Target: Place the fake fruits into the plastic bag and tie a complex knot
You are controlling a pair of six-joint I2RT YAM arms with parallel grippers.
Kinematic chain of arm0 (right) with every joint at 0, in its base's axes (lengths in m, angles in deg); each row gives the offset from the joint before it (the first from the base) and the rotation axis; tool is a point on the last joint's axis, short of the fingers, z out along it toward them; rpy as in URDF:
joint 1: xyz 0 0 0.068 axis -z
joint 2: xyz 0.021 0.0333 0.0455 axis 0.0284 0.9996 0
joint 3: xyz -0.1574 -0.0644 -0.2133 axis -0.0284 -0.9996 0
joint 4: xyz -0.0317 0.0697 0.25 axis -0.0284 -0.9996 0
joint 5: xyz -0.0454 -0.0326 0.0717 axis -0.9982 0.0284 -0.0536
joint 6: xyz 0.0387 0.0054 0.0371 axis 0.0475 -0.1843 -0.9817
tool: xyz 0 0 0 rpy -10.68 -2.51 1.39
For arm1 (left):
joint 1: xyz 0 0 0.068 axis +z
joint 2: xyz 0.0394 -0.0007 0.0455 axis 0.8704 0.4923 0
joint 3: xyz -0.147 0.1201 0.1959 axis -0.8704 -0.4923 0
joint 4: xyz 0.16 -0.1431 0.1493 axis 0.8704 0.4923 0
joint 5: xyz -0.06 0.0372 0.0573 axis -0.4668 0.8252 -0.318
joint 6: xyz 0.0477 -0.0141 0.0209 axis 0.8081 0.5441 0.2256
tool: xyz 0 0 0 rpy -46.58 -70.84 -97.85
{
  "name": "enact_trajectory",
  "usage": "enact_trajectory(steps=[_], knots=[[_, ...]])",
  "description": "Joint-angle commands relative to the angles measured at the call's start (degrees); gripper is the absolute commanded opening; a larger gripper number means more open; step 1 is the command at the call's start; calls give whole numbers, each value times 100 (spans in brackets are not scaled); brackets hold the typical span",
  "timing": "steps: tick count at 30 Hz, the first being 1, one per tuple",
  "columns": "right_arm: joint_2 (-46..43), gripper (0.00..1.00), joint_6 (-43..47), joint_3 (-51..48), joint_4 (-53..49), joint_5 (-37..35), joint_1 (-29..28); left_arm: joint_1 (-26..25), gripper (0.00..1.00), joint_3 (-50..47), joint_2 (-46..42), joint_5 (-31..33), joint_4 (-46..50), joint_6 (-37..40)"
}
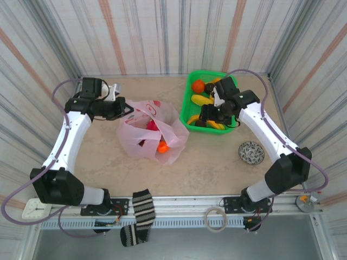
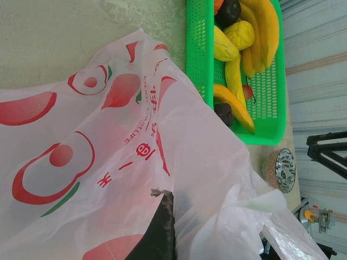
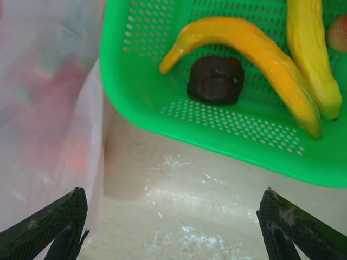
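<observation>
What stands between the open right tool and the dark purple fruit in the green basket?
The near wall of the green basket stands between the right tool and the dark purple fruit. Nothing covers the fruit from above; an orange banana curves around its far side.

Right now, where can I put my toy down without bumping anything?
The table is bare between the pink bag and the patterned bowl, nearer to us than the green basket. The strip along the near edge holds the arm bases and a striped sock. It is crowded where bag and basket sit close together.
</observation>
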Motion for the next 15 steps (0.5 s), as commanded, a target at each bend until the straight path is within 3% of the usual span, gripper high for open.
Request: enact_trajectory(steps=[1,8,15], knots=[[1680,78,434,1196,-760,-211,179,-149,0,85,-341,-208,101,709],[2734,77,191,1615,-475,-108,186,-164,0,99,-375,-239,107,1030],[3087,77,105,1792,-443,-417,192,-164,0,71,-321,-230,124,1067]])
